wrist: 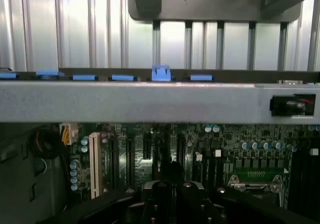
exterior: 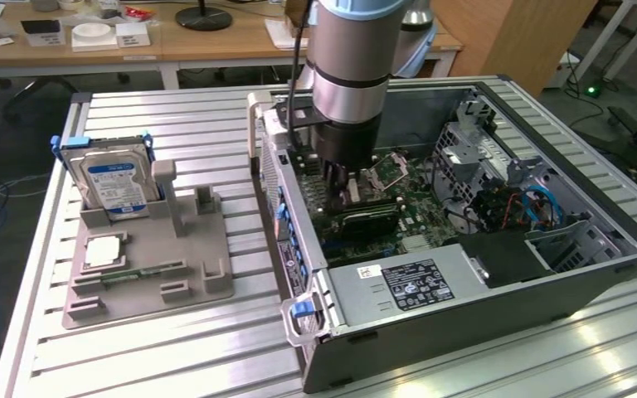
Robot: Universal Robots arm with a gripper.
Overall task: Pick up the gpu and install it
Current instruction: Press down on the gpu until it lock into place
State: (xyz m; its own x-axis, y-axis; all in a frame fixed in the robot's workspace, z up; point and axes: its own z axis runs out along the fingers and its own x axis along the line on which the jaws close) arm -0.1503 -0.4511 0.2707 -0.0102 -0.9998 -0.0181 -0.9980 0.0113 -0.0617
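My gripper (exterior: 338,178) sits low inside the computer case (exterior: 584,274); finger state: closed. The gpu (exterior: 365,217) stands on the motherboard (exterior: 407,217) beneath. Judged thin, rigid, fragile: grip its top edge.

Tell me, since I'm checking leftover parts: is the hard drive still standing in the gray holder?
Yes, the hard drive stands upright in the gray holder beside the computer case.
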